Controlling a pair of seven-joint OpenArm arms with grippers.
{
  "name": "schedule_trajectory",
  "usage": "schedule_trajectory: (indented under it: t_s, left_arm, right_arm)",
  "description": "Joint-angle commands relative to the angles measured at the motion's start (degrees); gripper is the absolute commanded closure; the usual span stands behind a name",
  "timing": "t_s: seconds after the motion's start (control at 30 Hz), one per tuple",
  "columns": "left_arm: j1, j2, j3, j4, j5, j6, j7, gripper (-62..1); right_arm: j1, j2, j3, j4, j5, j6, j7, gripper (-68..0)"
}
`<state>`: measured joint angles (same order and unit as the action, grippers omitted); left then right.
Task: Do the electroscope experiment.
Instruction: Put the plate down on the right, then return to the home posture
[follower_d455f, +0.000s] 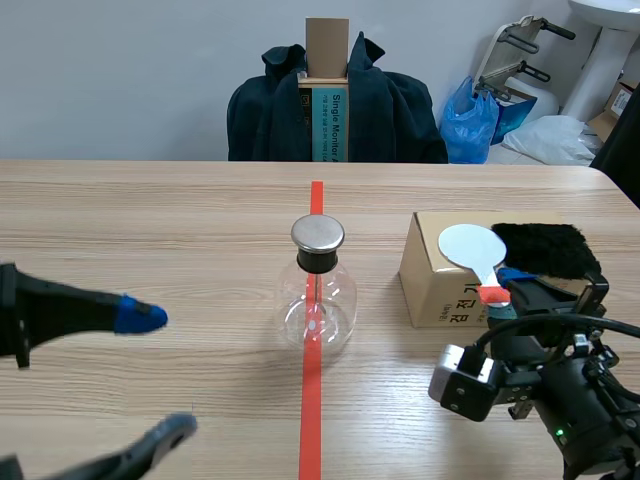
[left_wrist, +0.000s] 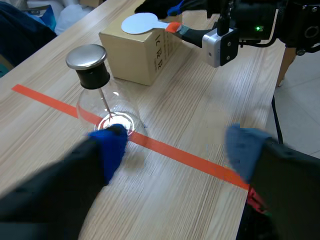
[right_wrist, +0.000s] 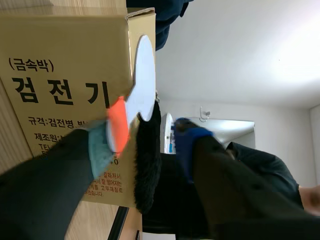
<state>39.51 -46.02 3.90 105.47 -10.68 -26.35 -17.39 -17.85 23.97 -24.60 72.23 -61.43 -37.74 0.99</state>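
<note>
flask (follower_d455f: 316, 300) frame centre on tape line (follower_d455f: 312, 400) | paddle (follower_d455f: 473, 247) on box (follower_d455f: 432, 290) centre-right, fur (follower_d455f: 545, 248) beside | right gripper (follower_d455f: 506, 293) fingers spread astride orange handle (follower_d455f: 492, 294), one pad (right_wrist: 100, 150) touching | left gripper (follower_d455f: 158, 374) spread, lower left | risk: closing nips fur too, or shoves paddle off box

My flask (follower_d455f: 316, 305) is clear glass, its cap (follower_d455f: 318, 233) silver, its stopper (follower_d455f: 319, 260) black. The box (follower_d455f: 428, 285) is tan with black lettering, the paddle (follower_d455f: 472, 246) white (orange-red at the handle (follower_d455f: 492, 294)), the fur (follower_d455f: 545, 248) black.
</note>
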Motion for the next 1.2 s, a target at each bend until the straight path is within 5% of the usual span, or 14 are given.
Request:
schedule_trajectory:
  t_s: [0.0,0.13,0.33,0.6,0.87,1.03,1.17]
  left_arm:
    - [-0.5,0.6,0.5,-0.1,-0.7,0.1,-1.2,-62.3]
    - [-0.6,0.6,0.5,-0.1,-0.7,0.1,-1.1,-62.3]
    - [-0.6,0.6,0.5,-0.1,-0.7,0.1,-1.1,-62.3]
    - [-0.6,0.6,0.5,-0.1,-0.7,0.1,-1.0,-62.3]
    - [-0.6,0.6,0.5,-0.1,-1.2,0.1,-0.9,-62.3]
    - [-0.6,0.6,0.5,-0.1,-2.2,0.1,-0.9,-62.3]
    - [-0.6,0.6,0.5,-0.1,-2.2,0.1,-0.9,-62.3]
  right_arm:
    - [0.5,0.4,0.2,1.2,0.2,-0.7,0.0,-38.1]
    - [0.5,0.5,0.2,1.2,0.2,-0.9,0.0,-53.2]
    - [-2.5,2.4,0.2,2.1,4.8,-1.9,0.9,-55.2]
    - [-11.0,12.9,1.5,15.6,31.9,-1.7,9.9,-55.1]
    - [-17.4,19.4,11.4,30.4,57.6,-1.7,12.2,-55.1]
    - [-17.7,19.5,18.2,35.0,66.4,4.7,17.0,-55.1]
    - [-17.6,19.5,22.7,38.2,77.6,9.9,20.7,-55.1]
